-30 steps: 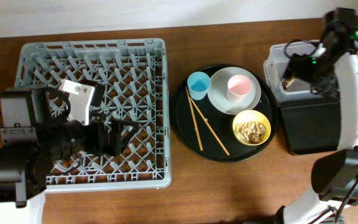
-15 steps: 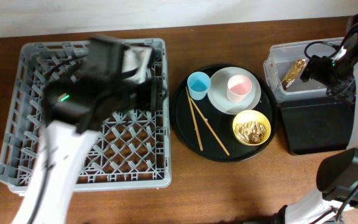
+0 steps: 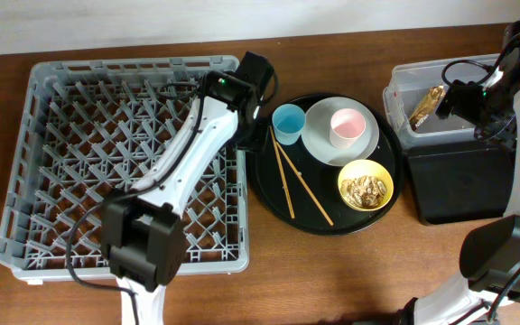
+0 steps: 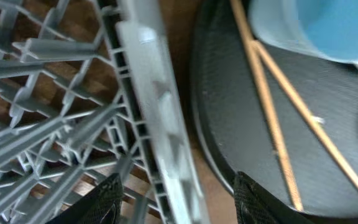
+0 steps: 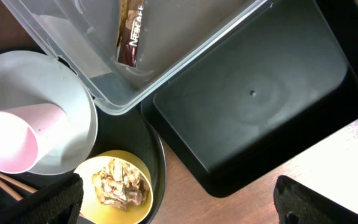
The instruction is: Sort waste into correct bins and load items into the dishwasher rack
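The grey dishwasher rack (image 3: pixel 106 181) fills the left. My left gripper (image 3: pixel 258 86) hangs open and empty over its right rim (image 4: pixel 160 124), beside the round black tray. On that tray are the light-blue cup (image 3: pixel 288 122), wooden chopsticks (image 3: pixel 289 176), the grey plate (image 3: pixel 319 140) carrying the pink cup (image 3: pixel 346 126), and the yellow bowl (image 3: pixel 366 185) of food scraps (image 5: pixel 120 183). The gold-brown wrapper (image 5: pixel 132 37) lies in the clear tub (image 3: pixel 404 86). My right gripper (image 5: pixel 179 205) is open and empty above the black rectangular tray (image 3: pixel 459 181). The tissue is out of view.
The round black tray (image 3: pixel 278 203) sits between the rack and the bins. In the left wrist view the chopsticks (image 4: pixel 272 124) and the blue cup (image 4: pixel 334 25) lie just right of the rack rim. Bare wooden table shows in front of the trays.
My left arm swung from the rack's left side across to its upper right corner by the round tray. My right gripper drew back to the right, leaving the wrapper lying in the clear tub.
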Robot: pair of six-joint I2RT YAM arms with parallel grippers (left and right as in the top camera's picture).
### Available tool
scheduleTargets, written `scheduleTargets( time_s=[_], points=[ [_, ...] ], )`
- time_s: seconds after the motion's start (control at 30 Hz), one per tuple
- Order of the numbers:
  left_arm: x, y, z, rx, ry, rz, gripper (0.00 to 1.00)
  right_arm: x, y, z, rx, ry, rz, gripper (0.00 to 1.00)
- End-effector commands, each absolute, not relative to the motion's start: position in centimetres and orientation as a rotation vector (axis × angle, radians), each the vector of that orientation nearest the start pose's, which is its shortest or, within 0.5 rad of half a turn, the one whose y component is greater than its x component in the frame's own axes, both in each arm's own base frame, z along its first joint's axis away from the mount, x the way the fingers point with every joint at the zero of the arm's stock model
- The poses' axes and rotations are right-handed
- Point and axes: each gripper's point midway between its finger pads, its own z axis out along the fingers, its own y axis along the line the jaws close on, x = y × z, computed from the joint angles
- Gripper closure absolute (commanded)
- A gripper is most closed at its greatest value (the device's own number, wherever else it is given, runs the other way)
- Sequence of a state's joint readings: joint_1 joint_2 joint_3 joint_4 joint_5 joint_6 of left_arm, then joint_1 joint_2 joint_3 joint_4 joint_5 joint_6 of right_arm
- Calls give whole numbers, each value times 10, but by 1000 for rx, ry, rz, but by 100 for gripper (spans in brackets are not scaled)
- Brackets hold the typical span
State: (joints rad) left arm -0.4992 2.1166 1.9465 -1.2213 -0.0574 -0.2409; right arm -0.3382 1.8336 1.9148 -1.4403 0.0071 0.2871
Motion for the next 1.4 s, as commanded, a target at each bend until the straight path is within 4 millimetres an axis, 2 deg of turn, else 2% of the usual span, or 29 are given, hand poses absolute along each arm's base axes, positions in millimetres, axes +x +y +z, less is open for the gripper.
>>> scheduleTargets(
  time_s=[0.0,0.17,0.23,0.37,0.43,0.57,0.83,1.23,1.37],
  points=[
    [411,-191,96,306,2970,39,47,356,-129,210,902,2783,-27,1],
    [406,-193,71,317,3033,39,62,356,-129,210,902,2783,-27,1],
    [404,-192,68,318,3040,43,64,356,-129,210,902,2783,-26,1],
    [403,-191,64,319,3045,46,75,356,-129,210,902,2783,-26,1],
    [403,-191,63,319,3047,48,76,356,-129,210,902,2783,-26,1],
    [403,-191,63,319,3047,49,98,356,-129,210,902,2783,-27,1],
    [407,-183,63,303,3036,92,100,356,-129,210,902,2783,-26,1],
    [420,-153,64,41,3046,88,100,356,-129,210,902,2783,-26,2],
    [422,-150,64,24,3045,87,100,356,-129,210,902,2783,-27,1]
  ],
)
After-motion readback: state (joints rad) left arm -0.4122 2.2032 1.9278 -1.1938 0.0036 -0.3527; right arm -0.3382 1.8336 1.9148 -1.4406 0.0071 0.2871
